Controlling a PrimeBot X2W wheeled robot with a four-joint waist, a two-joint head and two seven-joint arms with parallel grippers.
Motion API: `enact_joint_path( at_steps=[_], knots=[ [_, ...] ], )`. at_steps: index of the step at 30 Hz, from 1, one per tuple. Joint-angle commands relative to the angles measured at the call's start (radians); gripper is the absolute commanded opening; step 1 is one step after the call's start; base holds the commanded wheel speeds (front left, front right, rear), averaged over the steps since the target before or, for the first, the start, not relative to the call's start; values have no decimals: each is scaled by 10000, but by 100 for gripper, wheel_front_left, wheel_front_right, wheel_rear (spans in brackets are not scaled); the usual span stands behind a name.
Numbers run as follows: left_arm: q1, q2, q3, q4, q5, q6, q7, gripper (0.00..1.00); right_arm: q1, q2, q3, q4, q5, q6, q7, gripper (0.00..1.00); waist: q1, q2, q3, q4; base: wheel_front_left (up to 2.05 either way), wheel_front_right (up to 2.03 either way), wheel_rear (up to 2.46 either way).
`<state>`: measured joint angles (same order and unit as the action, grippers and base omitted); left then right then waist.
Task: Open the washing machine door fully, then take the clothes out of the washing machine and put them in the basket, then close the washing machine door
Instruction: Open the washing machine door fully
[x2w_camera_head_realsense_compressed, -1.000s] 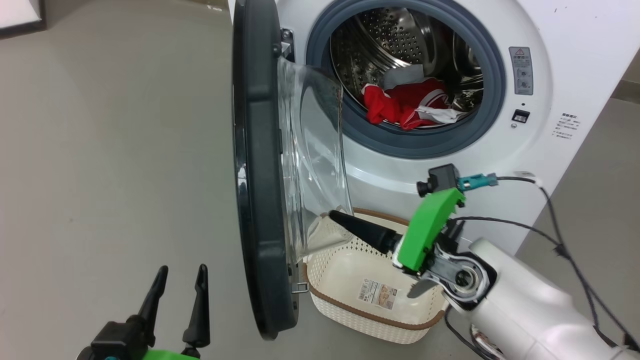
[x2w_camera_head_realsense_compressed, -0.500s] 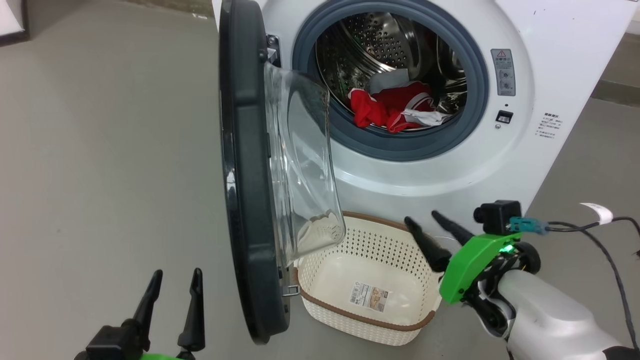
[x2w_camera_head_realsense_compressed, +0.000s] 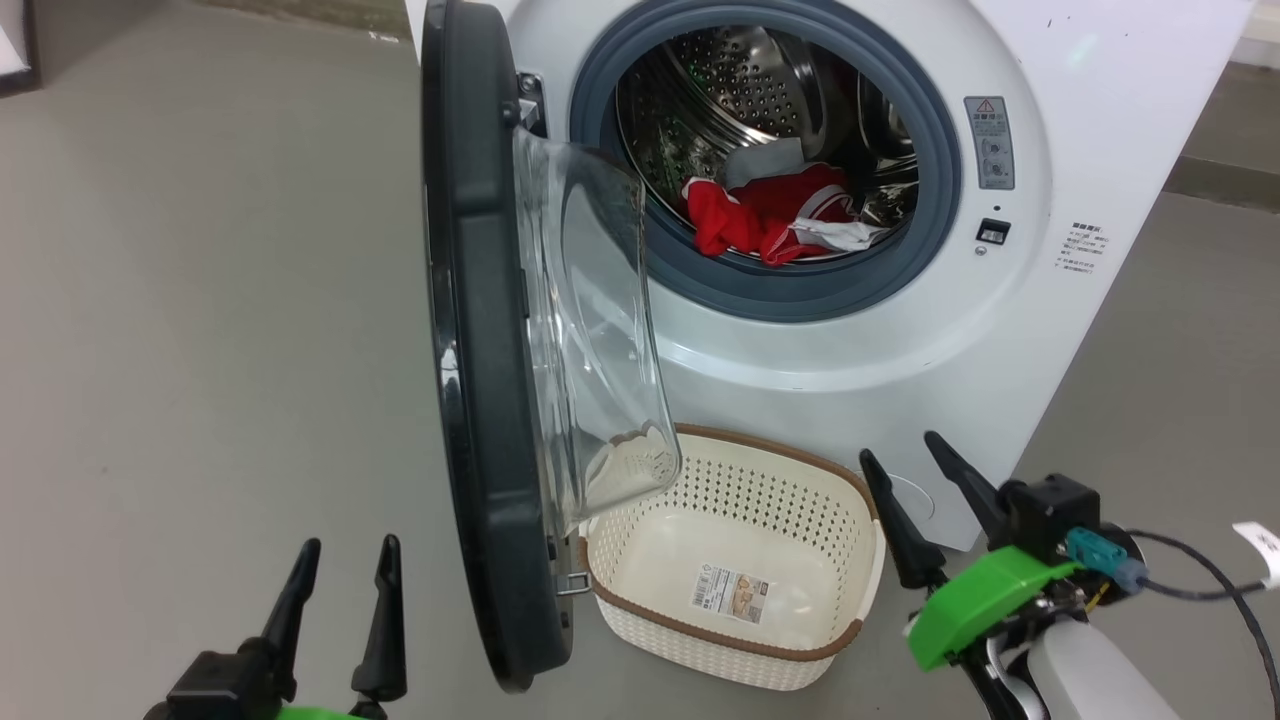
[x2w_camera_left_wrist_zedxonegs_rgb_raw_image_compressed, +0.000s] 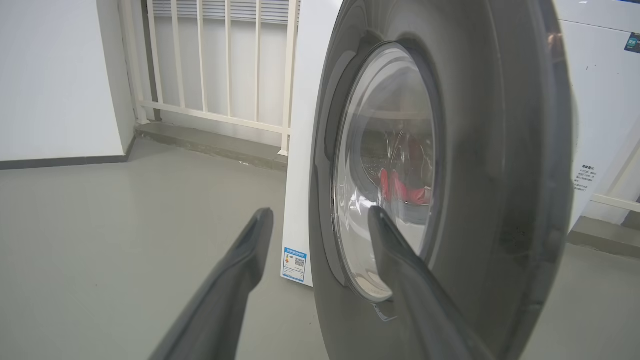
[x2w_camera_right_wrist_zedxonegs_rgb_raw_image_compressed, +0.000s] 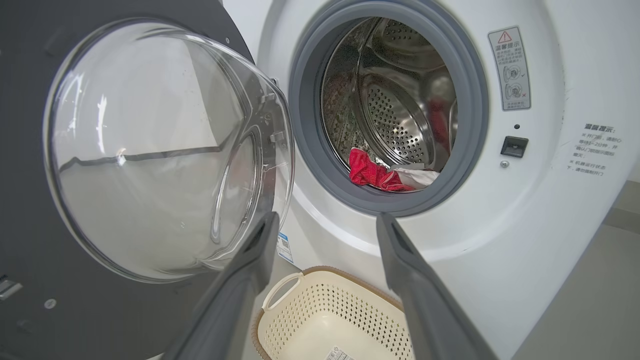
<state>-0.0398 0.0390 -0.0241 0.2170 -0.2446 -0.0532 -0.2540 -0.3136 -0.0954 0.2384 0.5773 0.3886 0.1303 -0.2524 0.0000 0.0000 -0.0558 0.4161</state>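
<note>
A big white front-loading washing machine with a grey rubber ring and perforated steel drum filled the head view from 12 to 2 o'clock. Its round door with a glossy black rim and bulging clear glass bowl stood wide open, edge-on, at 9 o'clock of the drum. The soft clothes, bright red with white trim and one greyish-white piece, lay heaped at the drum's 6 o'clock. The cream perforated plastic basket with a brown rim sat on the floor at 6 o'clock, empty but for a paper label.

The left wrist view showed the door's dark outer face and a white railing behind. The right wrist view looked into the drum and the bowl's inside.

The left gripper at 7 o'clock and the right gripper at 5 o'clock both stood released, holding nothing.

A second before, the right gripper had reached over the basket toward the glass bowl; now it was beside the basket's right end.

Counted: one machine, one door, one basket, two grippers with two fingers each; the garments could not be counted.
</note>
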Motion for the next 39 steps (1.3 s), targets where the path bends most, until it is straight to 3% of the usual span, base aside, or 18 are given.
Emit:
enact_joint_path(
  at_steps=[1,12,35,36,37,38,39],
  knots=[
    [-174,112,316,-301,70,16,-78,100,309,184,-338,-574,-486,4,-92,100,0,0,4,10,0,0,0],
    [-133,112,304,-304,136,49,-78,100,1005,441,-965,-1086,-1125,4,-92,100,0,0,-8,-41,0,0,0],
    [-297,112,301,-19,185,220,-78,100,940,451,-767,-1168,-798,4,-93,100,0,0,48,-71,0,0,0],
    [-312,112,297,20,186,239,-78,83,946,451,-779,-1166,-803,4,-93,100,0,0,46,-80,0,0,0],
    [-337,113,288,43,188,261,-75,31,954,451,-788,-1159,-808,4,-93,100,0,0,38,-89,0,0,0],
    [-366,115,280,34,191,282,-69,0,963,451,-794,-1149,-812,4,-93,100,0,0,30,-97,0,0,0],
    [-398,115,271,-5,178,300,-48,0,971,451,-803,-1138,-814,4,-93,100,0,0,23,-102,0,0,0]
  ],
)
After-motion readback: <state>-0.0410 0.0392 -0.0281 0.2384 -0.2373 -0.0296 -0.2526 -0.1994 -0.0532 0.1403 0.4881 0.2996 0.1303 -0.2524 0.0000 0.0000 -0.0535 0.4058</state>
